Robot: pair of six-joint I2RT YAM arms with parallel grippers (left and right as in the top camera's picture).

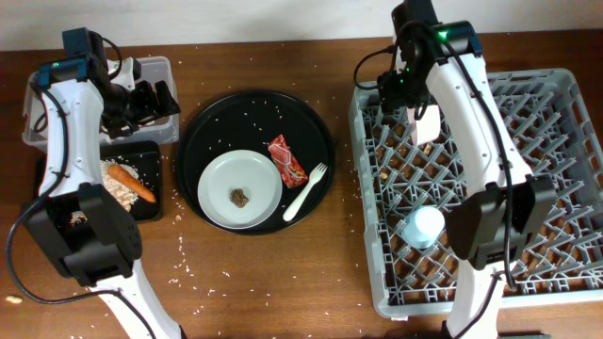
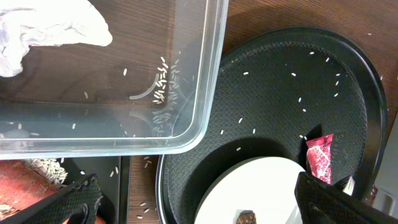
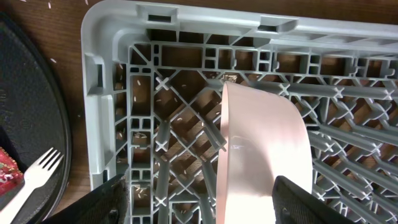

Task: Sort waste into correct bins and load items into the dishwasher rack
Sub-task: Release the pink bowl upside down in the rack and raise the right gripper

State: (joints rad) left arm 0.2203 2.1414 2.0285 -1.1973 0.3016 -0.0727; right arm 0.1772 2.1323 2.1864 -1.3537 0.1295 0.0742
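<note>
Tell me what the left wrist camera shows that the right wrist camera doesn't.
Only the left wrist view shows the clear tub holding the crumpled napkin, plus the plate with the brown chunk on it. Only the right wrist view shows the rack with the bowl standing on edge inside. Both show the round black tray and the red wrapper lying on it.

Even, fairly bright light falls from above, and shadows on the wooden table (image 1: 283, 282) are short and soft. Beyond the left hand's fingers (image 2: 62, 202), the clear tub (image 2: 208, 93) wall shows pale glare and the crumpled napkin (image 2: 50, 28) looks nearly washed out. Both wrist views render the fingers dark and soft-edged. Between the right hand's fingers (image 3: 109, 202), the bowl (image 3: 261, 155) carries a faint sheen.
</note>
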